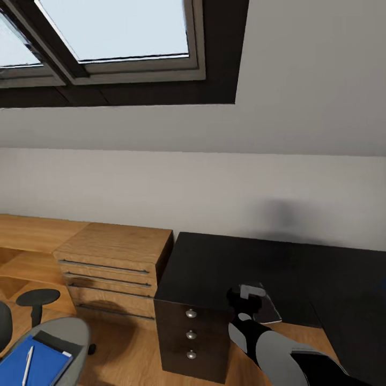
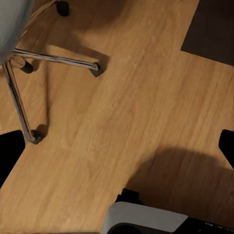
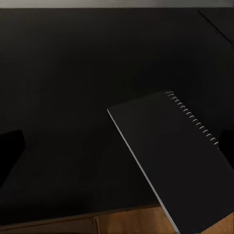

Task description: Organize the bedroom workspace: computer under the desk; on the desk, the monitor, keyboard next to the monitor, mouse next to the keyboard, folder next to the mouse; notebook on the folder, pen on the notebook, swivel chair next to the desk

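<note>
Home attic room set up as office: sloped ceiling with skylight (image 1: 112, 32), black desk (image 1: 279, 268), wooden drawer unit (image 1: 115, 268), swivel chair (image 1: 48, 343) lower left.

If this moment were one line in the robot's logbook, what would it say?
right gripper: over black desk, open above dark spiral notebook | blue folder, white pen: on grey swivel chair

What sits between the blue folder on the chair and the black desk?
In the head view, wooden floor and a light wooden drawer unit separate the folder from the desk.

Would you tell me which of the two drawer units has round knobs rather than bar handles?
The dark drawer unit under the black desk; the light wooden drawer unit beside it has long bar handles.
</note>
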{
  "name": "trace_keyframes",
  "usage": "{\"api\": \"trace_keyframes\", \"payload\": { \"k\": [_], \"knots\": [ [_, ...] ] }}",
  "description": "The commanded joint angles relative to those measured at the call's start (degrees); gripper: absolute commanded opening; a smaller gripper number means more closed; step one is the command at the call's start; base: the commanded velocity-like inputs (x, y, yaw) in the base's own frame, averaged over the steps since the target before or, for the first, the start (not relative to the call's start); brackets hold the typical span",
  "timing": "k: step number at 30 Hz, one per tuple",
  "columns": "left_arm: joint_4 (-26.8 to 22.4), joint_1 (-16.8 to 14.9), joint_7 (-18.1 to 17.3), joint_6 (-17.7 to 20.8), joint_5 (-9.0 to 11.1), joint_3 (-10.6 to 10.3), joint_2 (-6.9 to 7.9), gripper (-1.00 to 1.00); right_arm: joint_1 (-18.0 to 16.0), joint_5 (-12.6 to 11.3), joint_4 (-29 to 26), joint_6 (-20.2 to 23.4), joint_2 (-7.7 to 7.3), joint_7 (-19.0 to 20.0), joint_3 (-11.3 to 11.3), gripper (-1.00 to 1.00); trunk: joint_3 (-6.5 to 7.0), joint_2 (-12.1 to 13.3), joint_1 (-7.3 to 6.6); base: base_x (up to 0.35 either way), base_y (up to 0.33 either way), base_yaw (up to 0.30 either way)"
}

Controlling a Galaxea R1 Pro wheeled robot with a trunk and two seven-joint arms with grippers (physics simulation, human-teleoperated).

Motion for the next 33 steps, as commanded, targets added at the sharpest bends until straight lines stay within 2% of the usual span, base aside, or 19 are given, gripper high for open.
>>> {"api": "trace_keyframes", "payload": {
  "k": [1, 4, 7, 17, 22, 33],
  "knots": [
    [-0.1, 0.0, 0.0, -0.1, -0.2, 0.3, -0.06, 1.0, 0.0, 1.0, 0.3, -0.3, 0.02, 0.0, -0.5, 1.0, -0.09, -0.1, 0.02, 0.0, 0.0, 0.278],
    [-0.1, 0.0, 0.0, -0.1, -0.2, 0.3, -0.06, 1.0, 0.0, 2.3, 0.6, -0.5, 0.02, 0.8, -0.4, 1.0, -0.09, -0.1, 0.02, 0.0, 0.0, 0.278],
    [-0.1, 0.0, 0.0, -0.1, -0.2, 0.3, -0.06, 1.0, 0.0, 3.4, 1.0, -0.7, 0.02, 3.2, -0.4, 1.0, -0.09, -0.1, 0.02, 0.0, 0.0, 0.278],
    [-0.1, 0.0, 0.0, -0.1, -0.2, 0.3, -0.03, 1.0, 0.0, 4.8, 1.7, -0.8, 0.02, 7.6, -0.5, 1.0, -0.09, -0.1, 0.02, 0.0, 0.0, 0.278],
    [-0.1, 0.0, 0.0, -0.1, -0.2, 0.3, -0.03, 1.0, 0.0, 6.2, 1.8, -0.8, 0.02, 8.8, -0.5, 1.0, -0.09, -0.1, 0.02, 0.0, 0.0, 0.278],
    [-0.1, 0.0, 0.0, -0.1, -0.2, 0.3, 0.02, 1.0, 1.3, 7.2, 1.8, -2.1, 0.02, 9.0, -0.6, 1.0, -0.09, -0.1, 0.02, -0.044, 0.0, 0.278]
  ]
}}
